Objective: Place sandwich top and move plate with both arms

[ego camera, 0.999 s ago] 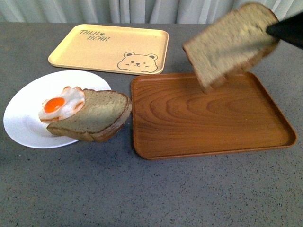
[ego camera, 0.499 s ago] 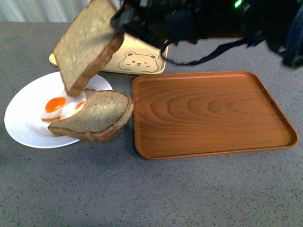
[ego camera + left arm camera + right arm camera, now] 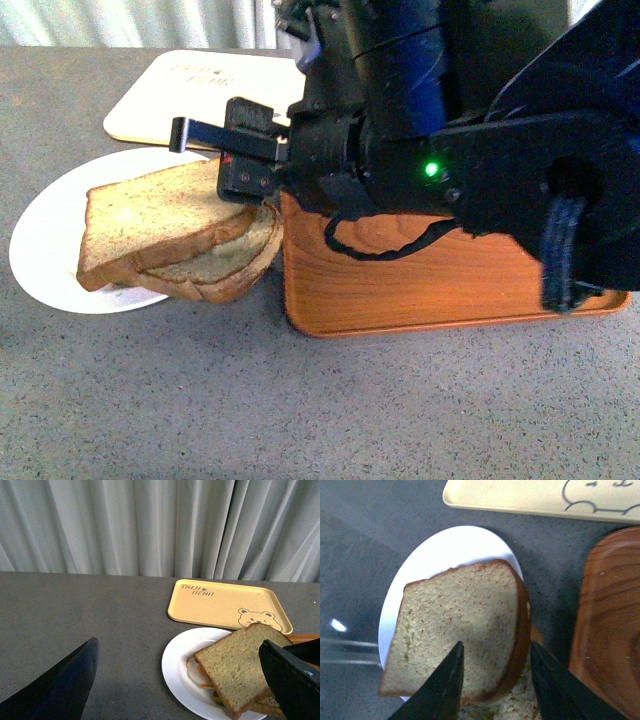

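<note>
The sandwich top (image 3: 150, 215), a squarish brown wholegrain slice, lies tilted on the lower bread slice (image 3: 235, 262) on the white plate (image 3: 40, 240) and covers the egg. My right gripper (image 3: 215, 158) is open, with its jaws straddling the slice's near crust edge (image 3: 465, 615) without gripping it. The right wrist view shows the gripper (image 3: 497, 647) above the bread. My left gripper (image 3: 178, 645) is open and empty, with the plate (image 3: 175, 672) and the sandwich top (image 3: 240, 665) in front of it. A sliver of egg (image 3: 196, 669) peeks out.
The brown wooden tray (image 3: 420, 290) lies right of the plate, mostly under my right arm (image 3: 470, 150). The yellow bear tray (image 3: 180, 90) lies behind the plate; it also shows in the left wrist view (image 3: 225, 602). White curtains hang behind the grey table.
The sandwich top went from hanging over the plate in my right gripper to lying on the lower slice, covering the egg. The right gripper has let it go and sits lower.
</note>
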